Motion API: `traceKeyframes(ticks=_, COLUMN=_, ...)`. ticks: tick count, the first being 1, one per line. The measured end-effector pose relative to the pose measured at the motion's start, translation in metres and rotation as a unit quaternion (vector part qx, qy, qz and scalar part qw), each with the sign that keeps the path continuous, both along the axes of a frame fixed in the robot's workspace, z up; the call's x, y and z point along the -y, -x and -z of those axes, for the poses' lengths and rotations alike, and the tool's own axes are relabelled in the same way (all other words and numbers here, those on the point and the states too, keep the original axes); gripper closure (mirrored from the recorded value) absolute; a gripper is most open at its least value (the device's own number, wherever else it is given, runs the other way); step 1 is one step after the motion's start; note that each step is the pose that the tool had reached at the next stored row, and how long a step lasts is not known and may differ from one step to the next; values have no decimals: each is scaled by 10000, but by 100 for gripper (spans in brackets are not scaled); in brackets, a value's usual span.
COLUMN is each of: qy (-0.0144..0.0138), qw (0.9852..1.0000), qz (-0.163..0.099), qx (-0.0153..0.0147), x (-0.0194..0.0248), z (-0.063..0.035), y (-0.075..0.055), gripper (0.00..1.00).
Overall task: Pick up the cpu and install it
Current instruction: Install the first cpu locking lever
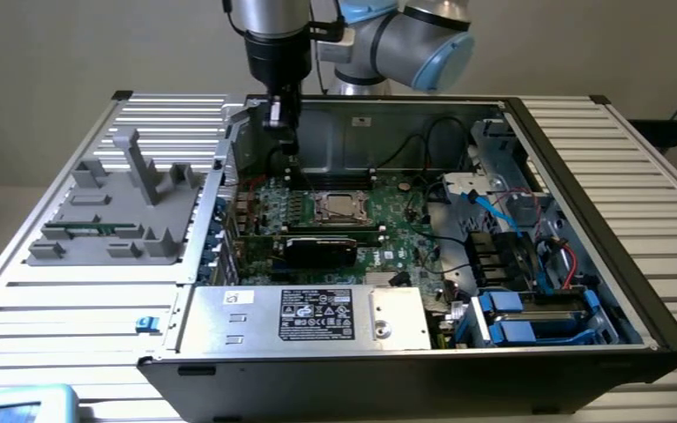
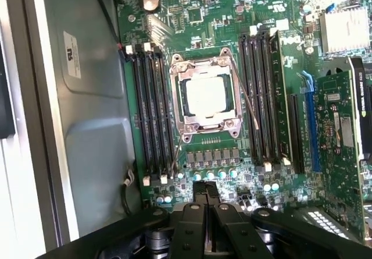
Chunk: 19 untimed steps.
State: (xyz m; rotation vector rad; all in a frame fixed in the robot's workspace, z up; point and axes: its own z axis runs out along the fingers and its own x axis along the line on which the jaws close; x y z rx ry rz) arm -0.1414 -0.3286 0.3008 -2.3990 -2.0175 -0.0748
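Pressed-together pincer (image 1: 288, 152) hangs over the motherboard (image 2: 197, 14), its fingers meeting, holding and touching nothing. The cpu (image 2: 208, 95), square with no long axis, lies flat in the socket frame (image 2: 187, 132), below the pincer and toward the exterior view's right, well apart. It looks seated.

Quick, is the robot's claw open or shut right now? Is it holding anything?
Gripper: shut, with nothing visibly held in it.
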Motion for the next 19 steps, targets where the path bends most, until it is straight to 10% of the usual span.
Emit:
traceKeyframes(ticks=10, qy=0, qw=9967, qz=806, qx=0, x=0, z=1, y=0, gripper=89)
traceKeyframes(ticks=19, qy=0, qw=9876, qz=1568, qx=0, x=0, z=5, y=0, gripper=89)
